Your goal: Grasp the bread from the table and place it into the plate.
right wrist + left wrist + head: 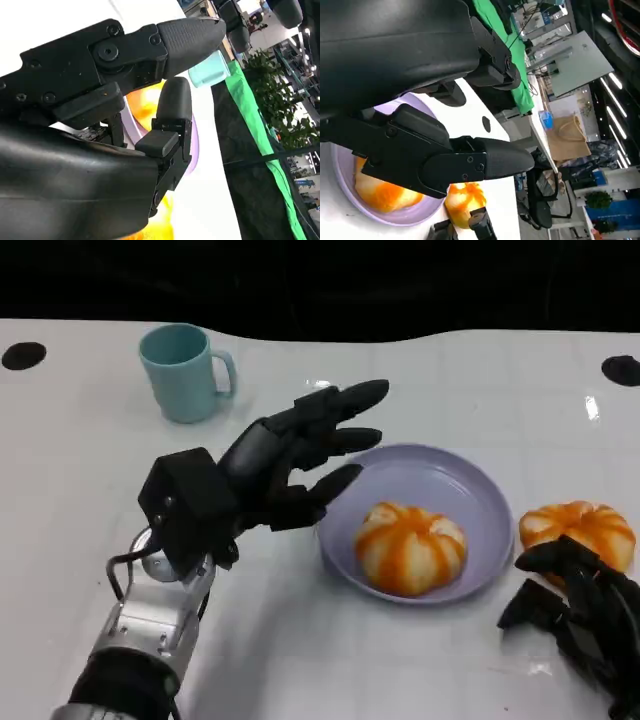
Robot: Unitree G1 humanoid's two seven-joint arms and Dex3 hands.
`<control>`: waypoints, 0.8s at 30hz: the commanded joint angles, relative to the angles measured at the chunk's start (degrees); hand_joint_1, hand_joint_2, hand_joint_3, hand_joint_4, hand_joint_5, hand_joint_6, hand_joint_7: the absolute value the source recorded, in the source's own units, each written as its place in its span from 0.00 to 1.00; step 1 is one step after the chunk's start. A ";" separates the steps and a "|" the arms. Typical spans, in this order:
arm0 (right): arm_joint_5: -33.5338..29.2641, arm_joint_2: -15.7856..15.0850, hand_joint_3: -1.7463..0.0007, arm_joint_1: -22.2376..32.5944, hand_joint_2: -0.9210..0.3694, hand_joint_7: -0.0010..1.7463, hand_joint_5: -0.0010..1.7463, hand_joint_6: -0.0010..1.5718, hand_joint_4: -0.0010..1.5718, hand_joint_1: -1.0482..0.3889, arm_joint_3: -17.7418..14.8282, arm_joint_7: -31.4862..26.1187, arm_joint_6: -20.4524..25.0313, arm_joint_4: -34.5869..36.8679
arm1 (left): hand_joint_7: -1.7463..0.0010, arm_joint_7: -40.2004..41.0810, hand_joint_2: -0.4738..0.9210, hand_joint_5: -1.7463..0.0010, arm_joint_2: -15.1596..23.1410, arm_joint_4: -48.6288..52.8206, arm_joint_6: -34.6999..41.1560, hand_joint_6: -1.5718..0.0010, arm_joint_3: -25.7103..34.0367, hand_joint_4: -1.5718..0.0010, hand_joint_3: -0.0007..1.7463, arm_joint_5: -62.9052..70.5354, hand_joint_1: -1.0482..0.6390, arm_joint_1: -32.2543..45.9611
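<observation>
Resting in plate: one bread. Left hand left of plate, fingers wide, holding nothing. Right hand near second bread, fingers apart, holding nothing.

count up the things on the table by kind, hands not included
bread: 2, one in the plate and one on the table beside the plate, close to the right hand
plate: 1, lavender
mug: 1, light blue
total: 4

The left hand hovers by the plate's rim, holding nothing.
</observation>
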 commanded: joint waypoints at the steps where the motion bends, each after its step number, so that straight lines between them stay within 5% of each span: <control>1: 0.12 -0.41 0.88 1.10 0.00 0.69 0.90 0.40 0.41 0.36 -0.29 -0.48 0.50 0.14 | 0.97 -2.06 1.00 0.68 0.48 -1.69 1.17 0.76 1.29 0.82 0.31 -1.67 0.15 1.18; 7: 0.13 -0.39 0.88 1.09 0.00 0.69 0.90 0.40 0.41 0.36 -0.32 -0.49 0.53 0.13 | 0.97 -2.62 1.00 0.67 0.36 -2.28 1.74 0.76 1.66 0.82 0.31 -1.81 0.16 1.46; 10: 0.39 -0.11 0.88 1.66 0.00 0.69 0.89 0.40 0.41 0.36 -0.15 -0.53 1.55 -1.01 | 0.92 -11.88 1.00 0.58 -2.80 -17.59 26.29 0.62 8.68 0.67 0.19 -28.93 0.22 17.98; 11: 0.36 0.02 0.89 1.85 0.00 0.69 0.90 0.40 0.40 0.36 -0.05 -0.68 1.87 -1.45 | 0.57 -11.72 1.00 0.25 -3.65 -22.92 32.95 0.56 9.77 0.59 0.22 -35.29 0.26 24.07; 12: 0.14 0.14 0.89 1.98 0.00 0.69 0.90 0.40 0.40 0.36 0.09 -1.04 2.00 -1.85 | 0.38 -9.86 1.00 0.13 -3.85 -27.34 37.14 0.58 9.90 0.56 0.22 -38.60 0.27 28.72; 14: -0.12 0.24 0.89 2.11 0.00 0.69 0.90 0.40 0.40 0.36 0.21 -1.43 2.09 -2.24 | 0.20 -7.66 1.00 0.03 -3.67 -32.09 41.66 0.58 10.07 0.51 0.21 -41.39 0.28 32.55; 18: -0.54 0.15 0.89 2.46 0.00 0.69 0.90 0.40 0.40 0.35 0.58 -2.31 3.05 -3.40 | 0.06 -4.52 1.00 0.00 -2.85 -39.27 47.90 0.56 10.83 0.45 0.19 -43.17 0.29 36.80; 24: 0.32 0.33 0.89 3.04 0.00 0.68 0.90 0.39 0.39 0.37 0.53 -1.84 4.31 -4.72 | 0.00 -2.89 1.00 0.00 -3.73 -41.72 50.32 0.54 12.47 0.43 0.19 -42.87 0.30 38.27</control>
